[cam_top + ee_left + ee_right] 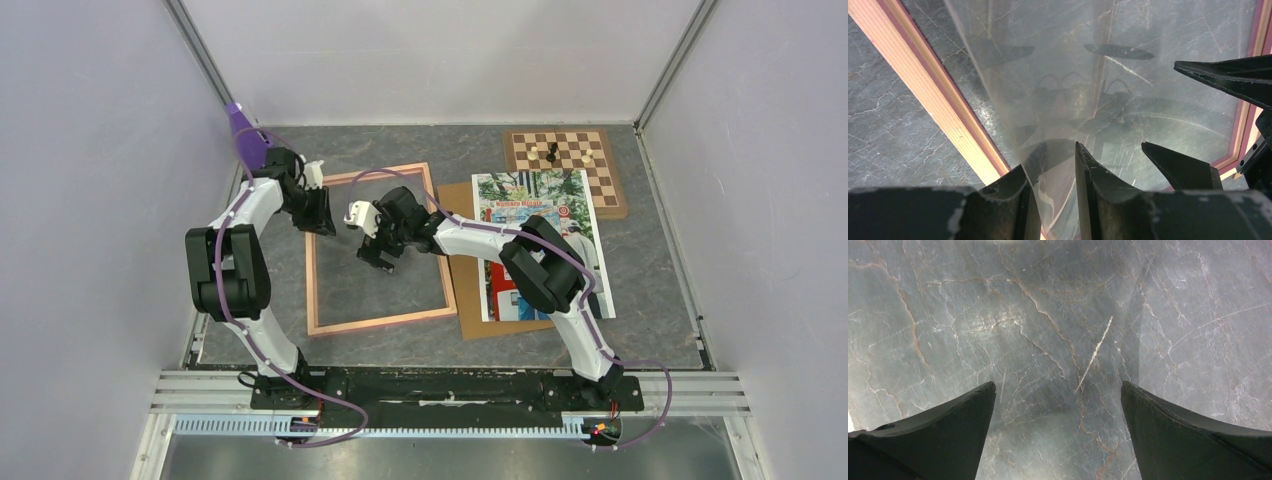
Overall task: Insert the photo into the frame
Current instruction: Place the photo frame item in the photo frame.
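Observation:
The frame [380, 322] lies flat at centre-left, pale wood side up; its rail also shows in the left wrist view [923, 95]. My left gripper [325, 212] is at the frame's far-left edge. In its own view [1049, 157] the fingers stand close together on a clear sheet [1048, 75] that curves up out of the frame. My right gripper [372, 256] hovers open and empty inside the frame, over grey surface [1058, 390]; its fingers [1183, 167] show in the left wrist view. The photo [525, 195] lies on the brown backing board [472, 325], right of the frame, partly hidden by my right arm.
A brown-and-cream chessboard [570, 160] with three pieces stands at the back right, just beyond the photo. Pale walls close in the table on the left, back and right. A metal rail runs along the near edge.

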Robot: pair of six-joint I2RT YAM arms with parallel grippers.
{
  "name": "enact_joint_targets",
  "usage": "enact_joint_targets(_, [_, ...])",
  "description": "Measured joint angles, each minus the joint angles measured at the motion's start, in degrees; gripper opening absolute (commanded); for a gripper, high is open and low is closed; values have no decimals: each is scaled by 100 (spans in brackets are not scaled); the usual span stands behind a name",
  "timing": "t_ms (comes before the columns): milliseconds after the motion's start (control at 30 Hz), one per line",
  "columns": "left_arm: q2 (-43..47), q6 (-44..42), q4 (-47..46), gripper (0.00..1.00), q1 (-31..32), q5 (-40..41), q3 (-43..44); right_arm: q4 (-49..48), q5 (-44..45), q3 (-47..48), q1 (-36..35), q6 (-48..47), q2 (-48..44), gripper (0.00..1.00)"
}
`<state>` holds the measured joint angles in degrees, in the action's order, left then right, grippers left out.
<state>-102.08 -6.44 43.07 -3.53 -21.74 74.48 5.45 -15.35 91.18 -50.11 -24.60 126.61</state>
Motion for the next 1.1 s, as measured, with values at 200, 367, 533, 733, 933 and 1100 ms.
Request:
enact_joint_targets(200, [0, 0, 0, 37, 2, 68, -20, -2, 0, 0, 0, -7, 7, 99])
enact_joint_targets(367, [0, -2, 7, 41, 2, 101, -42, -31, -2, 0, 0, -4, 55, 99])
enact_joint_targets(533, [0, -4, 11, 47, 2, 188, -68, -50, -4, 0, 0, -4, 55, 99])
enact_joint_targets(733, [0, -7, 11, 54, 2, 223, -81, -66, -4, -2, 0, -7, 55, 99])
enact_joint_targets(933, [0, -9, 28, 62, 2, 227, -83, -72, -2, -9, 0, -15, 55, 99])
enact_joint_targets(1100, [0, -11, 48, 68, 2, 273, -83, -149, -4, -61, 0, -48, 55, 99])
